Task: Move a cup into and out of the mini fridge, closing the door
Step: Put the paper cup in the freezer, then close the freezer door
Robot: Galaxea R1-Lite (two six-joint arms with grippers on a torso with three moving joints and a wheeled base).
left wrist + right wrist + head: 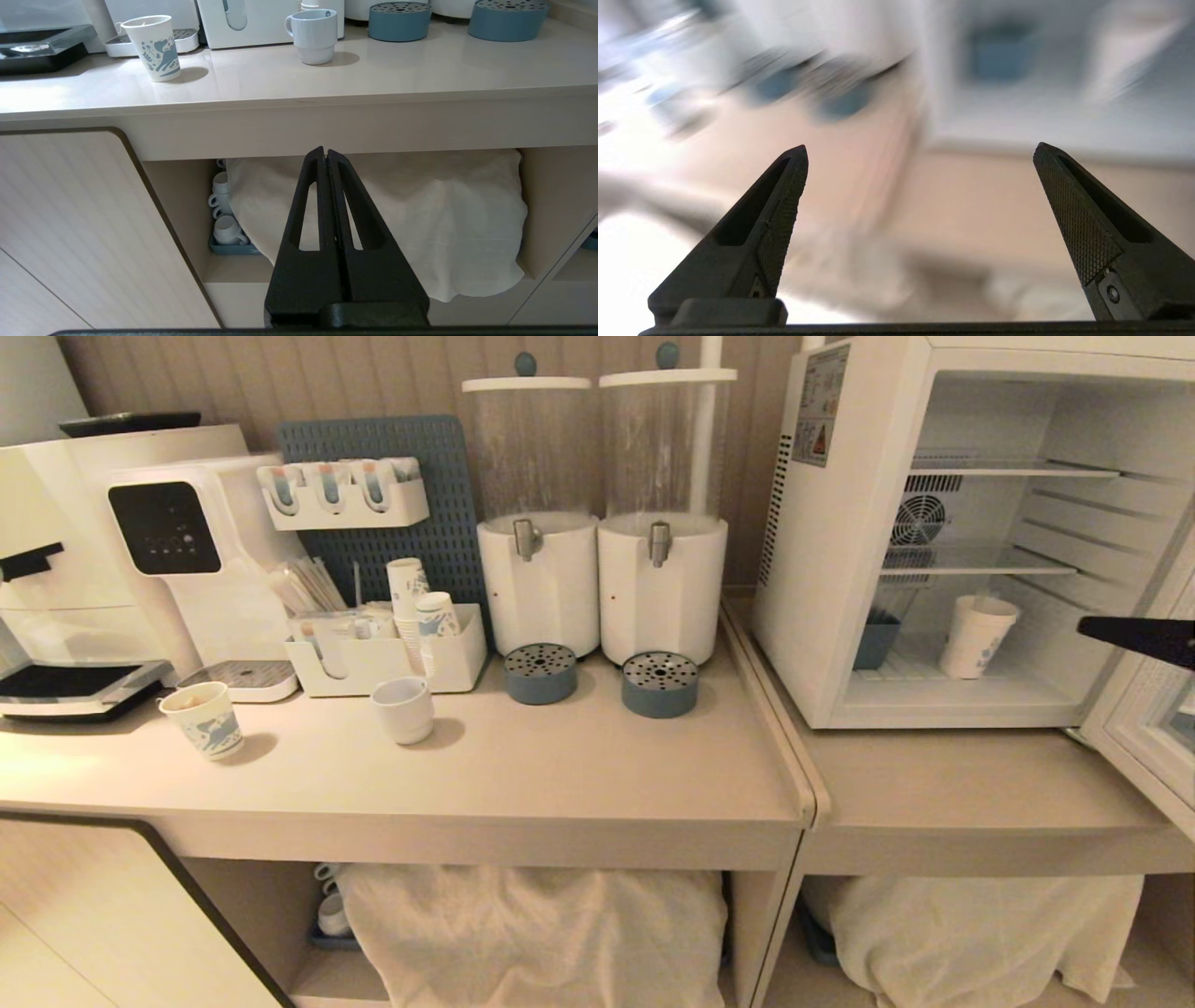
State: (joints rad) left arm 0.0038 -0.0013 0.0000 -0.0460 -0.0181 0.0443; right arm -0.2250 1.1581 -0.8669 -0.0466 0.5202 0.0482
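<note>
A pale countertop (560,775) runs along a ribbed wall, crowded at the back with a water machine, a cup organiser and two tall dispensers (597,513).

At the right edge of the head view the right gripper (1144,637) pokes in as a dark wedge, in front of the open fridge. Its wrist view shows the jaws standing wide apart with nothing between them, and the scene beyond them is smeared with motion. So it's empty, touching nothing I can make out.

Just past it, the mini fridge (840,569) sits on the lower counter with the door (1153,728) swung open toward the right. Inside, on the bottom level, stands the cup (976,637), upright, beside a small blue-grey container (878,642) at the left wall.

My read: the cup is in, the door isn't shut, and the closing plus the trip back out is all left to do.

Further out, the left gripper (326,156) is pressed shut on nothing, parked low below the counter edge facing a cloth-covered bundle (420,219). A patterned paper cup (203,719) and a ceramic cup (403,709) wait on the countertop, well apart from the fridge.
</note>
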